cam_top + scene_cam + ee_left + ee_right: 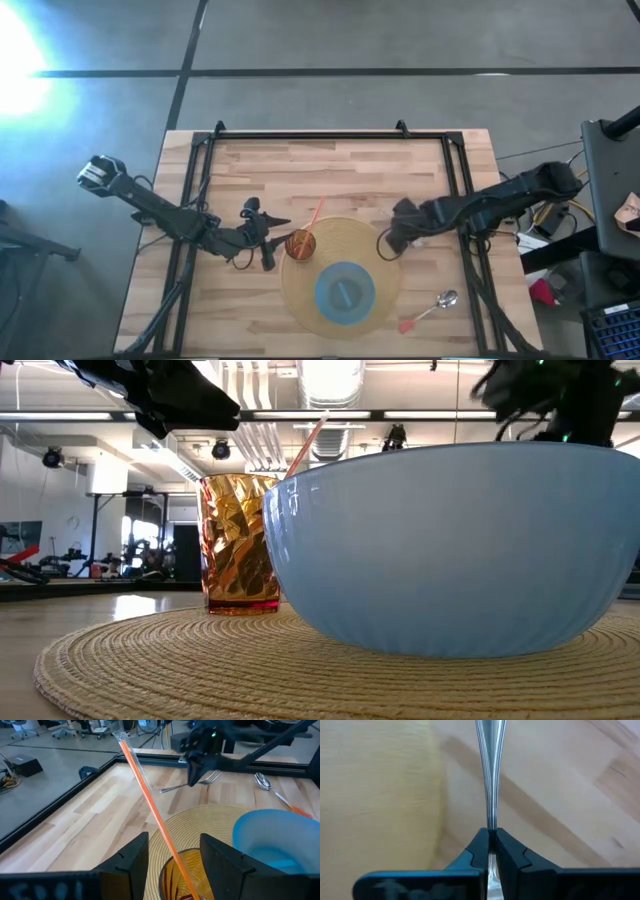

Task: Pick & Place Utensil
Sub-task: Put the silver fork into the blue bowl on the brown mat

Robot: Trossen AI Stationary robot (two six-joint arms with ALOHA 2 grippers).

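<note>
A silver fork (172, 787) is held above the wood beyond the woven placemat (375, 245). My right gripper (491, 837) is shut on its handle and shows at the mat's right edge in the high view (397, 240). My left gripper (172, 852) is open at the mat's left side (283, 241). Its fingers point toward an amber cup (300, 244) holding an orange straw (145, 785), and I see no touch. The cup stands upright on the mat (238, 545). A blue bowl (345, 290) sits on the mat's near half. My right gripper pinches the fork's thin handle (491, 820) between its two fingers, about midway along the fork (189, 783). The fingers come from above, slanting down. Tines (214, 776) and handle end (162, 790) stick out to either side. The fork is lifted off the wood.
A spoon with a red handle (432, 307) lies on the wood to the right of the mat's near edge. A black frame (330, 135) runs around the table's far and side edges. Bare wood shows on the far half of the table.
</note>
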